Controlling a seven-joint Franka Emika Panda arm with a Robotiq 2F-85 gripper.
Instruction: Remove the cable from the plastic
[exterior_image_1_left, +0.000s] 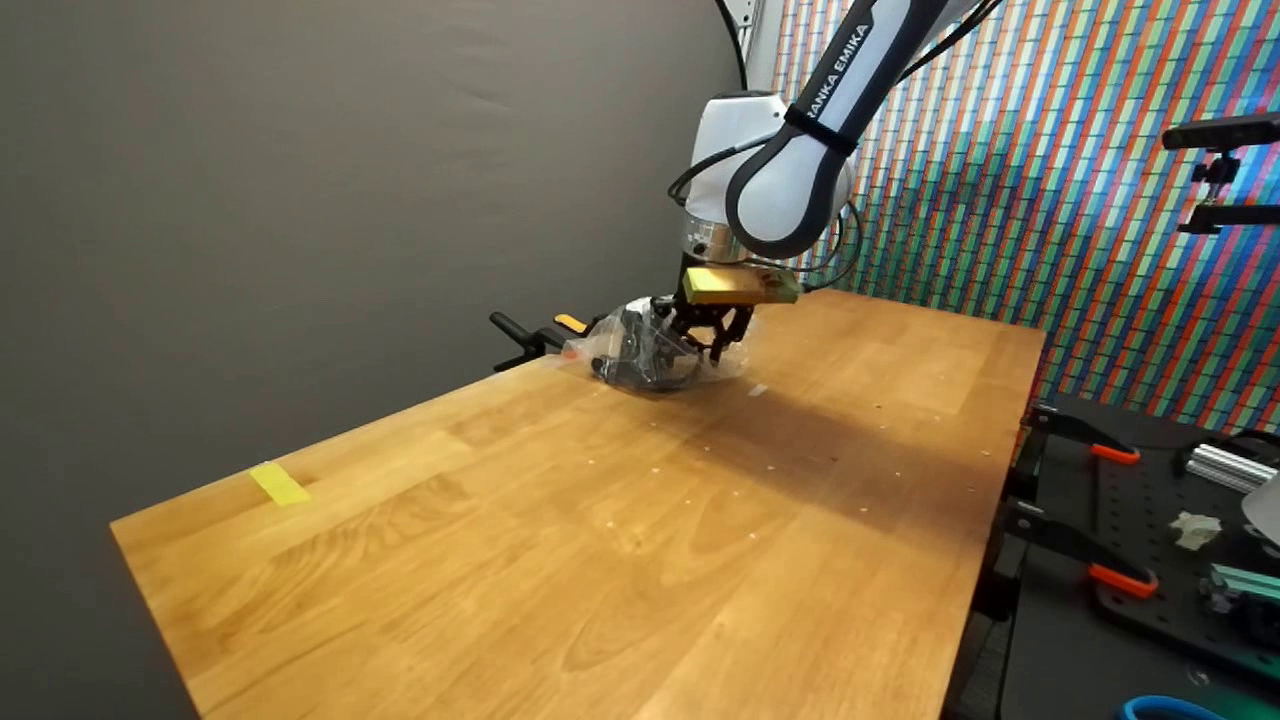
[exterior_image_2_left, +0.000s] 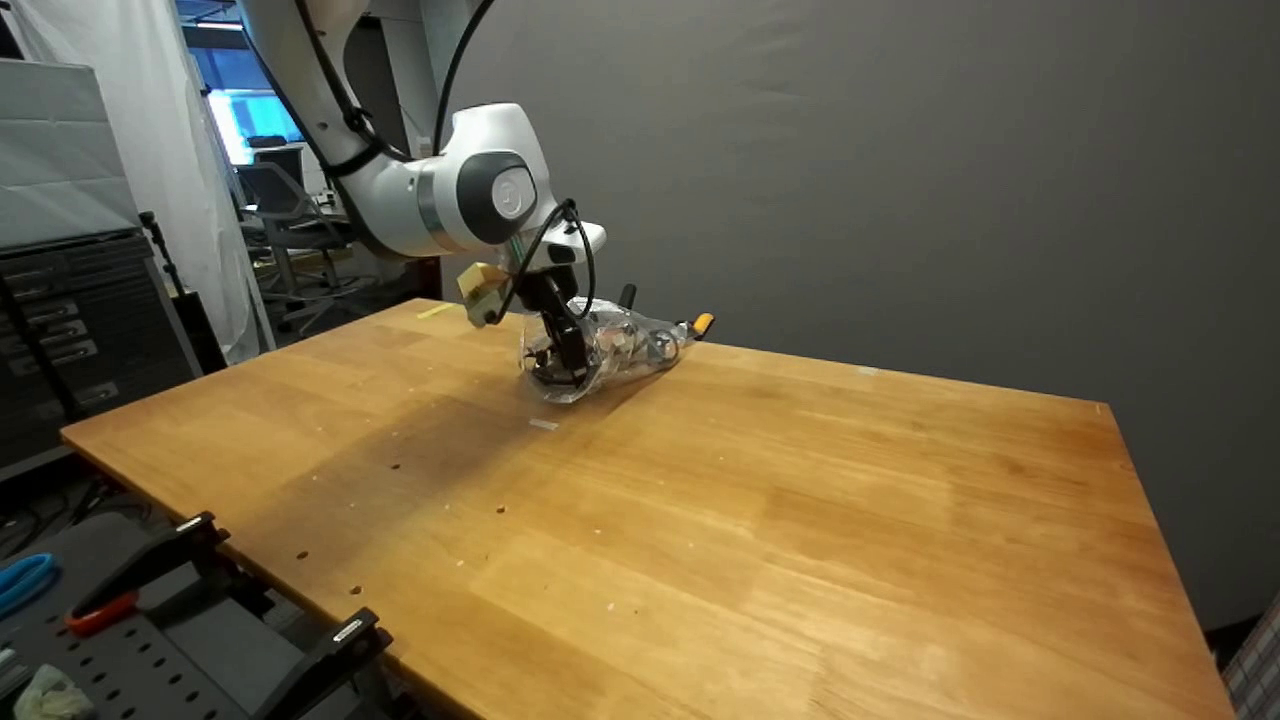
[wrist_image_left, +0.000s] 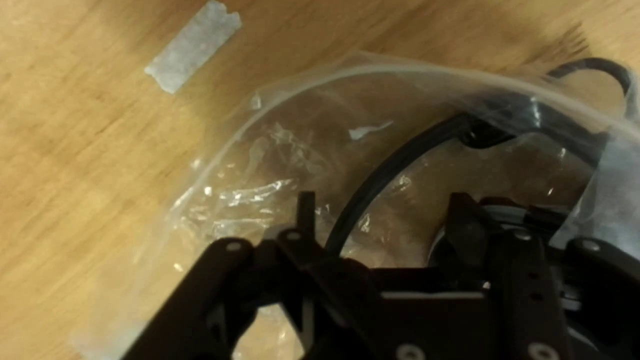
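A clear plastic bag (exterior_image_1_left: 612, 365) lies near the table's back edge, and it also shows in an exterior view (exterior_image_2_left: 625, 345). Its round open mouth shows in the wrist view (wrist_image_left: 235, 200). A black cable (wrist_image_left: 376, 186) curves inside the bag, with more dark parts bunched to the right. My gripper (wrist_image_left: 383, 205) points down at the bag's mouth, fingers apart. The cable passes between the fingers without both touching it; its lower end is hidden behind the left finger. In both exterior views the gripper (exterior_image_1_left: 712, 345) (exterior_image_2_left: 566, 350) is at or inside the bag's opening.
A clamp with an orange tip (exterior_image_1_left: 570, 323) (exterior_image_2_left: 703, 324) sits at the back edge beside the bag. White tape (wrist_image_left: 195, 47) lies on the table by the bag's mouth. Yellow tape (exterior_image_1_left: 280, 483) marks the back edge. A black side bench (exterior_image_1_left: 1080, 620) with clamps adjoins the table.
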